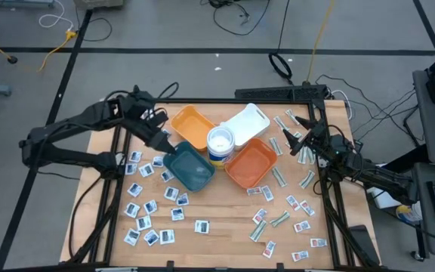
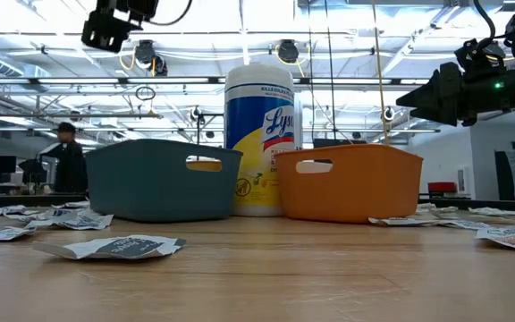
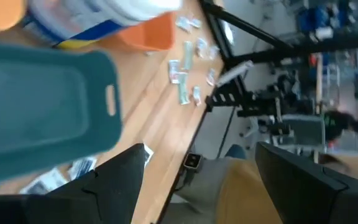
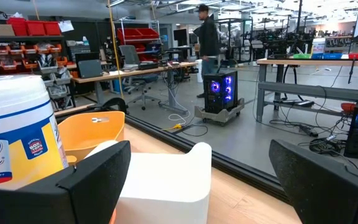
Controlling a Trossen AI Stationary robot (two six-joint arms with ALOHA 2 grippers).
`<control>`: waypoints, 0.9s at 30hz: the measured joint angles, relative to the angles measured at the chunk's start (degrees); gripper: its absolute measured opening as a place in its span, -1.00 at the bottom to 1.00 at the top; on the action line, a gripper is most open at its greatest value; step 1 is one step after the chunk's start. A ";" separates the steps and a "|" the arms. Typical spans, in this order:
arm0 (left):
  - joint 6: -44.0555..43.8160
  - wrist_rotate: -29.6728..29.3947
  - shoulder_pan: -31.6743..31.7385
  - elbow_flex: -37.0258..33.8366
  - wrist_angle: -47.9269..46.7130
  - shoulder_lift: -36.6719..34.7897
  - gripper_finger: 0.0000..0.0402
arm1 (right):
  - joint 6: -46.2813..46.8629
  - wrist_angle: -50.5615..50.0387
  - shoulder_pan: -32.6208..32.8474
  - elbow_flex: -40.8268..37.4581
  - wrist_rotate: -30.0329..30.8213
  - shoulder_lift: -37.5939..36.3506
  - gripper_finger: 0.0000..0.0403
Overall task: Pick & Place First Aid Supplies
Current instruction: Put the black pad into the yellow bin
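The left gripper (image 1: 161, 140) is hanging above the table just beside the teal tray (image 1: 191, 168), at that tray's far left corner, with its fingers (image 3: 110, 180) standing wide apart and nothing between them. In the left wrist view the teal tray (image 3: 42, 99) is lying just ahead of the open fingers. The right gripper (image 1: 299, 143) is hovering over the right side of the table, near the orange tray (image 1: 251, 163); its fingers (image 4: 92, 174) are also spread wide and are holding nothing.

Four trays are sitting in a cluster at the middle of the table: the teal one, the orange one, a yellow tray (image 1: 192, 125) and a white tray (image 1: 246, 122). One round wipes tub (image 1: 220, 143) is standing upright among them, touching or nearly touching all four. In the low view the tub (image 2: 259, 134) is rising between the teal tray (image 2: 164, 179) and the orange tray (image 2: 351, 182).

The first aid packets are lying loose on the wood, none in a gripper. The left group (image 1: 151, 211), white squares with dark marks, is numbering roughly twenty. The right group (image 1: 285, 204), narrow green-white strips and white packets with red marks, is again roughly twenty. An exact count is not possible.

A person (image 4: 209, 37) is standing in the room behind the table.
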 joint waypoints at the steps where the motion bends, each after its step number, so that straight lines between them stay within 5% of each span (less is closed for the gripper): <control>1: -0.87 -0.45 0.36 0.00 -0.55 0.22 0.54 | 0.00 0.00 -0.01 0.00 0.00 0.02 0.87; 21: 1.77 -3.70 2.45 0.00 -3.92 1.91 0.54 | 0.00 0.00 -0.02 0.00 0.00 0.02 0.87; 27: 4.98 -11.75 2.98 0.00 -9.31 2.07 0.54 | 0.02 0.00 -0.02 -0.01 0.00 0.00 0.87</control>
